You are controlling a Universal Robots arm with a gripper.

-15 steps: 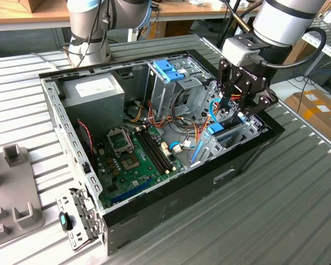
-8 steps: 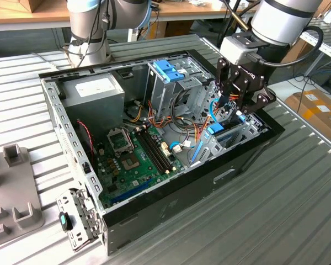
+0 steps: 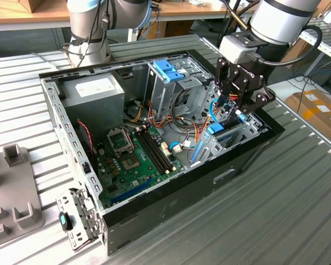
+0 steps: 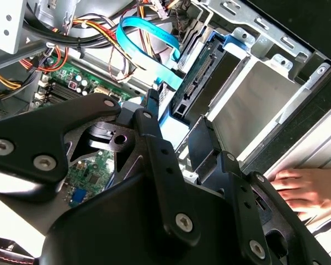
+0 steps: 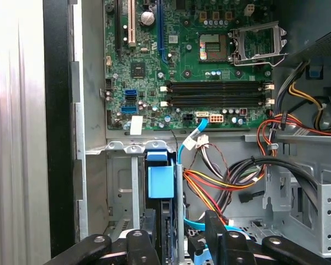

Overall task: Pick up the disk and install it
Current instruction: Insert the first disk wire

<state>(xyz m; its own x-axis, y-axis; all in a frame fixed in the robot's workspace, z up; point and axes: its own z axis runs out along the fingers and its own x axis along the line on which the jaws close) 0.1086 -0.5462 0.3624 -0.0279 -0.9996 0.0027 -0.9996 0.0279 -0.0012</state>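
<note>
Because the slot in the metal bay was thin and tall, the disk (image 5: 160,186) stood on its edge there, and that looked like the only way it could fit. It sat in the right middle of the exterior view, low inside the computer case (image 3: 154,207) and close to the case's dark wall.

From above, the disk looked thin, with a dark body and bright blue plastic along its edge. In the second wrist view its end (image 4: 197,80) was dark and had a row of plugs.

The tool (image 5: 181,229) hung right over the disk. It pointed down into the bay and lined up with the slot, I think to keep the disk straight. The tool was partly open over the disk.

A blue flat cable (image 4: 146,36) curled just beside the disk's plug end. The green board (image 3: 132,157) lay farther off, in the middle of the case.

The case lay on its side on the ribbed tabletop (image 3: 287,221) with its cover off. That was most likely so the arm could reach in from above. A person's hand (image 4: 300,187) lay just outside the case wall, near the bay, maybe to stop the case from sliding.
</note>
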